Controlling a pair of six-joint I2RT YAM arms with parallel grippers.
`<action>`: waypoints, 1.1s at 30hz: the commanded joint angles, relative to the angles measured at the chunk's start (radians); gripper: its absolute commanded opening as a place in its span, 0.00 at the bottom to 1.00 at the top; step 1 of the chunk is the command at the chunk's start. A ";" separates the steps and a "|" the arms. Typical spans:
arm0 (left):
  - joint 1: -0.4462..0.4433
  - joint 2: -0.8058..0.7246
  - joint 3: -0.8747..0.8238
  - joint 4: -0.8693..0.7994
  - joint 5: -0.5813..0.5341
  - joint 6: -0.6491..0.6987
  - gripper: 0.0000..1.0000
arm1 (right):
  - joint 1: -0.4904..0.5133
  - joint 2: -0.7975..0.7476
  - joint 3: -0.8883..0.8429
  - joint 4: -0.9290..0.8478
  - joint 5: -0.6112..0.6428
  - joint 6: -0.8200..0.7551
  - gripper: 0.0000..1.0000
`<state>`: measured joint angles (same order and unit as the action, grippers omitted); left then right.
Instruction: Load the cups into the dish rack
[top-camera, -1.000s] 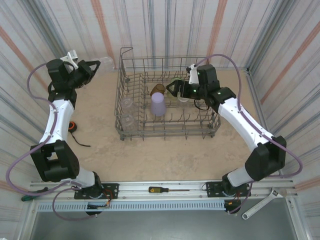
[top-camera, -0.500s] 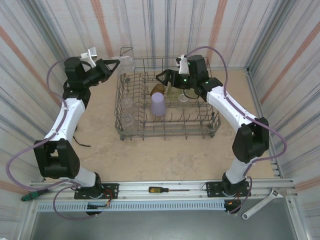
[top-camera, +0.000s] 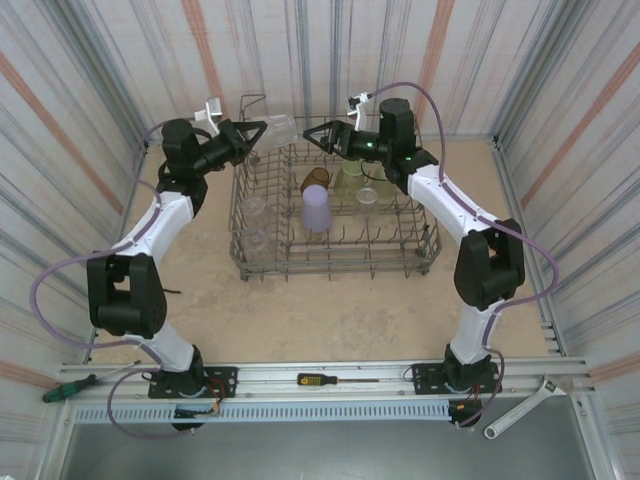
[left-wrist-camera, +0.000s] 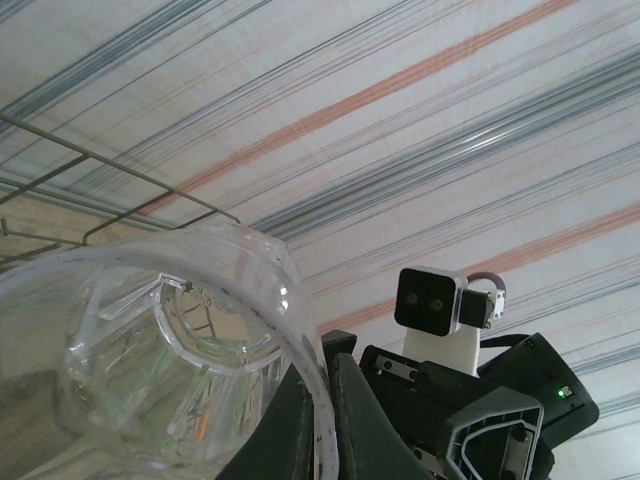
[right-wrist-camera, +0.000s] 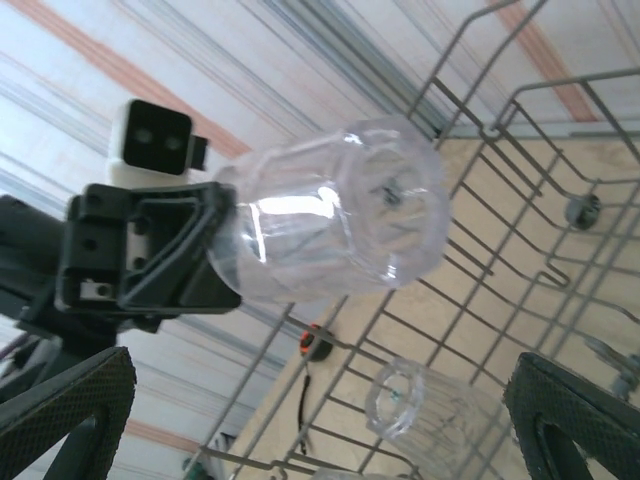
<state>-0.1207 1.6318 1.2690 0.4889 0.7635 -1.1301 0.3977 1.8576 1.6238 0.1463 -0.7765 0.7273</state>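
Note:
A clear cup lies sideways in the air above the far left corner of the grey wire dish rack. My left gripper is shut on its rim, one finger inside and one outside the cup. My right gripper stands open just right of it, facing the cup's base, its pads spread wide below. In the rack stand a lavender cup, an amber cup, a pale green cup and three clear cups.
The rack's tall wire sides rise right under both grippers. A small orange and black object with a cable lies on the table left of the rack. A screwdriver and a wrench rest on the near rail. Striped walls close in.
My left arm swung right, carrying the clear cup from the far left to the rack's far left corner. My right gripper rose out of the rack and moved left towards that cup.

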 joint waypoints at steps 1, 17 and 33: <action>-0.017 0.008 0.011 0.129 0.023 -0.060 0.00 | -0.011 0.044 0.027 0.146 -0.088 0.101 0.99; -0.063 0.073 0.018 0.280 0.071 -0.169 0.00 | -0.031 0.154 0.073 0.380 -0.163 0.290 0.99; -0.100 0.150 0.038 0.484 0.077 -0.310 0.00 | -0.034 0.226 0.137 0.354 -0.144 0.352 0.99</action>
<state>-0.1944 1.7954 1.2694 0.8669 0.8150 -1.4151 0.3523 2.0609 1.7264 0.5224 -0.9028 1.0660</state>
